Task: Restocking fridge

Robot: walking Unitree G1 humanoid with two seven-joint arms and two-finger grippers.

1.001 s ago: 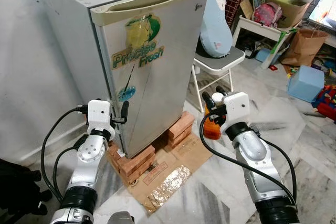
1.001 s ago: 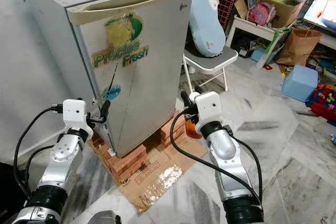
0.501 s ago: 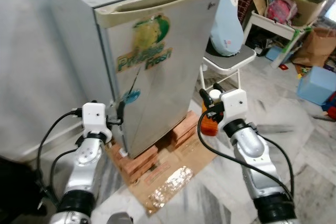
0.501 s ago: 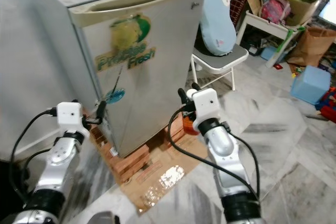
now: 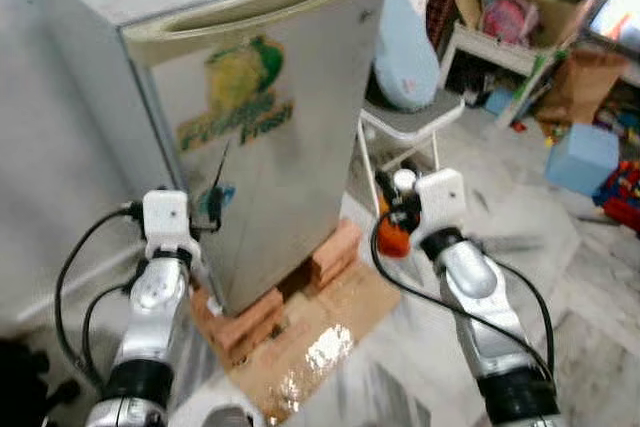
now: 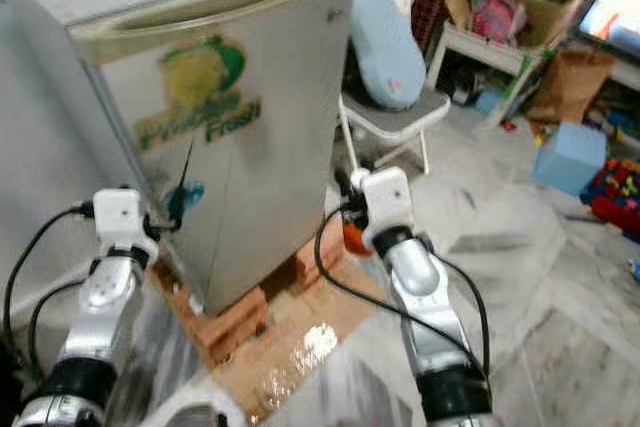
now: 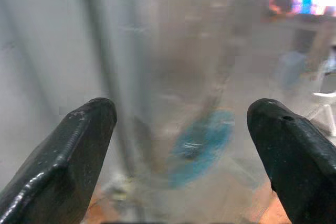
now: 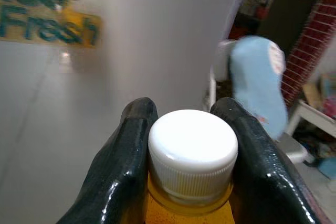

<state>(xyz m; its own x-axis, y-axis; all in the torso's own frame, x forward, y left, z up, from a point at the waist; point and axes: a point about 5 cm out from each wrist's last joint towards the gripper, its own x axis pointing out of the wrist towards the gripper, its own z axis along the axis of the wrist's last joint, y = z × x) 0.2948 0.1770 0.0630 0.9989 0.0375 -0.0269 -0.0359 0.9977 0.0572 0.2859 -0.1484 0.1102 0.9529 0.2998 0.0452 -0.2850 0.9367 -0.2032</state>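
A: What does the right gripper (image 8: 189,156) carry?
B: A bottle (image 8: 190,182) of orange liquid with a ribbed white screw cap (image 8: 192,153). The two glossy black fingers (image 8: 128,166) are clamped against the cap's sides, so the bottle hangs just below them, held upright.

A: And the left gripper (image 7: 181,145)?
B: Its glossy, blunt-tipped fingers (image 7: 73,150) are spread wide, with nothing between them. Directly beyond them, close by, is the fridge (image 5: 240,97) door: a smooth grey metal panel bearing a small blue round sticker (image 7: 202,142).

A: Where is the fridge relative to the right gripper?
B: Ahead of it and toward the robot's left, near but not touching. It is a boxy single-door unit, closed, with a curved cream handle strip along the top edge and a green-and-yellow "Fresh" decal (image 5: 235,97).

A: What supports it?
B: Stacked red bricks (image 5: 325,252) on flattened brown cardboard (image 5: 335,312), over a veined marble floor (image 5: 590,277).

A: Beyond the right gripper?
B: A white folding chair (image 5: 405,132) carrying a rounded pale-blue cushion (image 5: 403,42); farther off, a blurred blue box (image 5: 582,157).
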